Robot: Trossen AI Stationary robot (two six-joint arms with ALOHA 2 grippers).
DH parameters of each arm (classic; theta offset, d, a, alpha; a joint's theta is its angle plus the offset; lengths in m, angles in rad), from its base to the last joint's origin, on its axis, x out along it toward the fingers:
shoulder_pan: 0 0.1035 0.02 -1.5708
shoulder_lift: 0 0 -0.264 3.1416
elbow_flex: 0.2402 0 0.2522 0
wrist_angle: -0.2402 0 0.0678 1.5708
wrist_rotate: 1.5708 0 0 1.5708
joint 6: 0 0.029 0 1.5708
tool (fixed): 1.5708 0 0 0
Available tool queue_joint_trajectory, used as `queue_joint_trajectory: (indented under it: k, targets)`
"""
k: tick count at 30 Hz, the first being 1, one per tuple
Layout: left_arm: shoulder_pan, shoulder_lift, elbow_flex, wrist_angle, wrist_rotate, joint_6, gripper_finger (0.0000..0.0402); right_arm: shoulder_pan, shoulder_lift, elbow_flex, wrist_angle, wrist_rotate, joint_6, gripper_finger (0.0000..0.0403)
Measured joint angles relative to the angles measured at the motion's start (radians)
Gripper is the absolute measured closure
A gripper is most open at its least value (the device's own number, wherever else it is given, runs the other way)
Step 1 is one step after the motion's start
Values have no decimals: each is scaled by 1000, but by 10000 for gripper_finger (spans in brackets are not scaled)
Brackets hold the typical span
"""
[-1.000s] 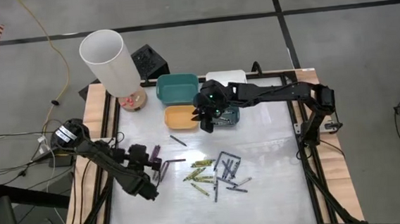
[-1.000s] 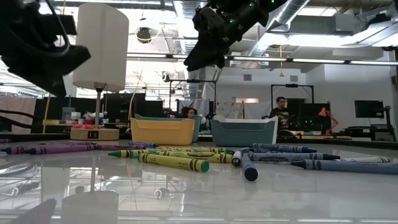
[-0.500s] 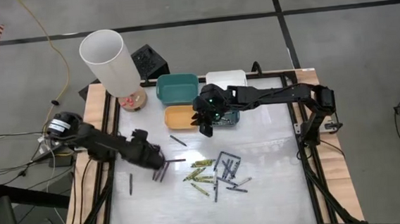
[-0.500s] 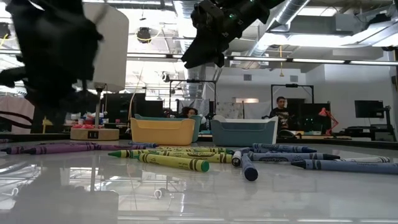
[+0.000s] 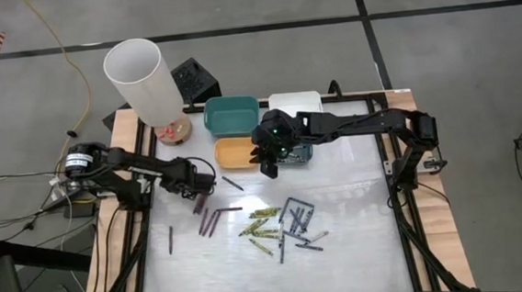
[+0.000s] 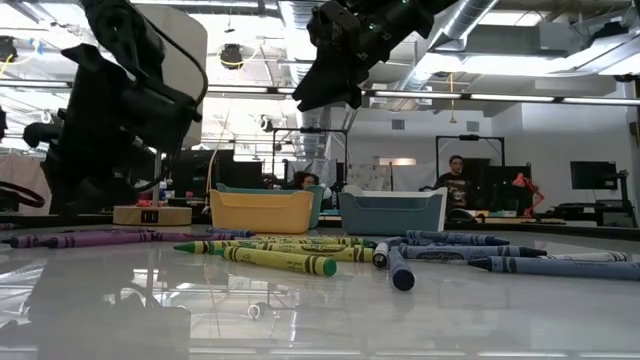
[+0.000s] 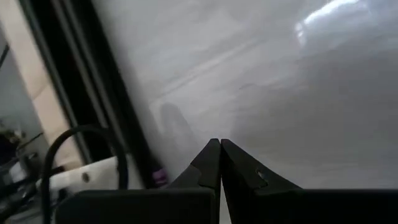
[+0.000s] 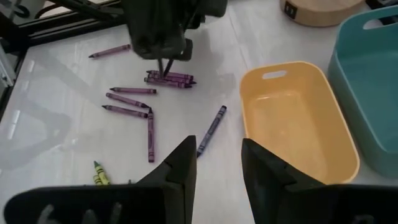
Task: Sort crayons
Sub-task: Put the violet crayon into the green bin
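The crayons lie loose on the white table: purple ones [image 5: 207,221] at the left, yellow-green ones [image 5: 262,225] in the middle, blue and grey ones [image 5: 296,219] to their right. My left gripper [image 5: 198,204] is shut, holds nothing and points down at the purple bundle [image 8: 171,78]. In the right wrist view its thin tip [image 8: 163,67] stands right at that bundle. My right gripper [image 5: 266,169] hangs open and holds nothing above the near rims of the orange bin [image 5: 236,152] and the grey-blue bin [image 5: 297,154]. My left gripper comes down from above with its shut fingertips [image 8: 163,70] at the far side of the purple bundle. Whether the tips touch a crayon or the table I cannot tell.
A teal bin [image 5: 231,113] and a white bin [image 5: 295,101] stand behind the orange one. At the far left corner is a tall white lamp [image 5: 143,81] on a wooden base. A single dark crayon [image 5: 232,182] and a single purple one [image 5: 169,240] lie apart.
My left arm has swung from the table's near left toward the far edge, sinking a little and turning its wrist, and its shut gripper now stands at the purple crayons. A single purple crayon near the left edge has come into view from under the arm.
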Motion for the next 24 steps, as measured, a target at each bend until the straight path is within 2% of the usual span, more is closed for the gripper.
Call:
queue_joint_trajectory:
  k: [5,11,17,24]
  targets:
    - [62,0,0,-92,12,-15,402,0,0,0,-11,0,-1,281]
    - [90,0,0,-191,-40,-51,401,0,0,0,-34,0,-4,281]
    - [97,0,-1,-172,-56,-48,401,4,0,0,-55,0,-28,281]
    - [139,1,-77,-75,-7,15,401,5,0,0,-61,0,-54,281]
